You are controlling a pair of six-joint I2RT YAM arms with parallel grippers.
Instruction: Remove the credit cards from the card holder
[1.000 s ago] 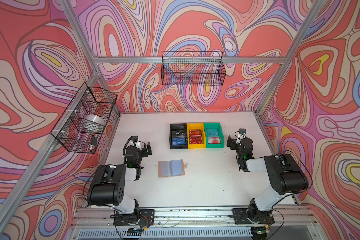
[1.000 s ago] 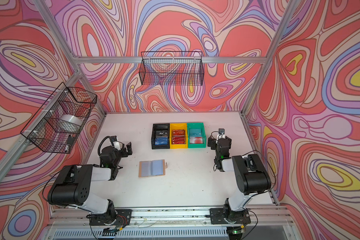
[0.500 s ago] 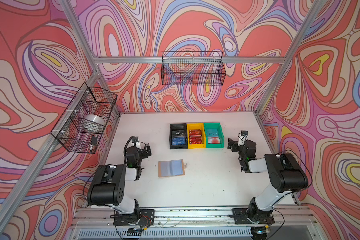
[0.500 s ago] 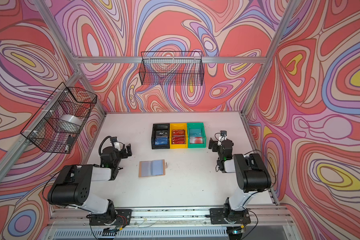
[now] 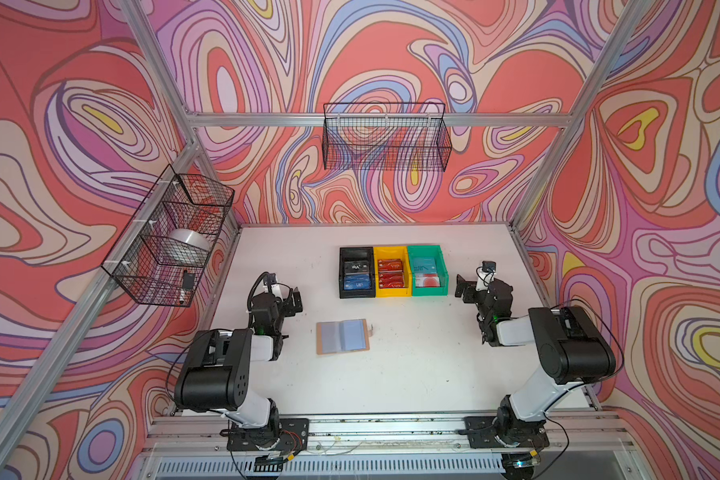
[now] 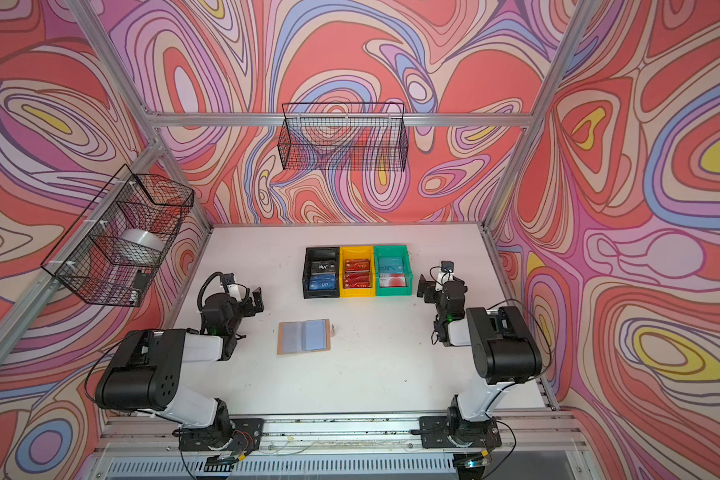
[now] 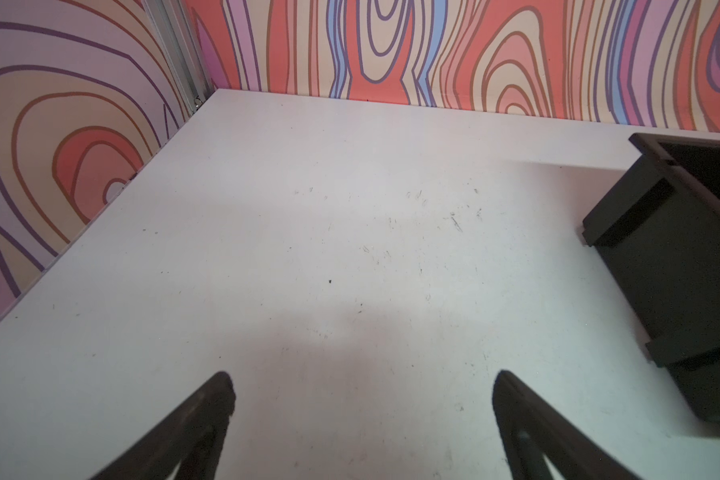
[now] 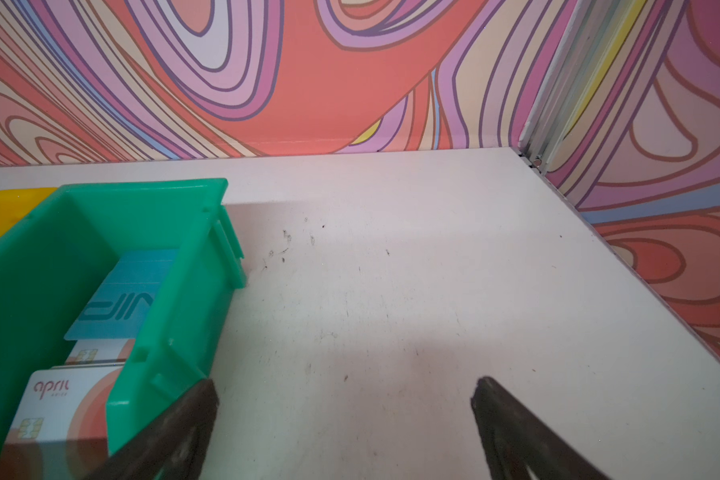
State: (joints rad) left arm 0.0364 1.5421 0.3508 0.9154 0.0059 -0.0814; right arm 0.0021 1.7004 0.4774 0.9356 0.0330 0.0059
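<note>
Both grippers are shown with jaws spread wide and nothing gripped between them. The holder [image 5: 342, 336] is laid open and flat on the table [image 5: 412, 374], between the left gripper [image 5: 292, 300] and the right gripper [image 5: 463, 289] and clear of both pairs of jaws. The cards [image 5: 390, 272] are seen in the black bin [image 7: 661, 270], yellow bin [image 5: 393, 292] and green bin [image 8: 175, 299]. The green bin's wall is just beside one right finger [image 8: 175, 428], and the black bin is set off to one side of the left jaws.
</note>
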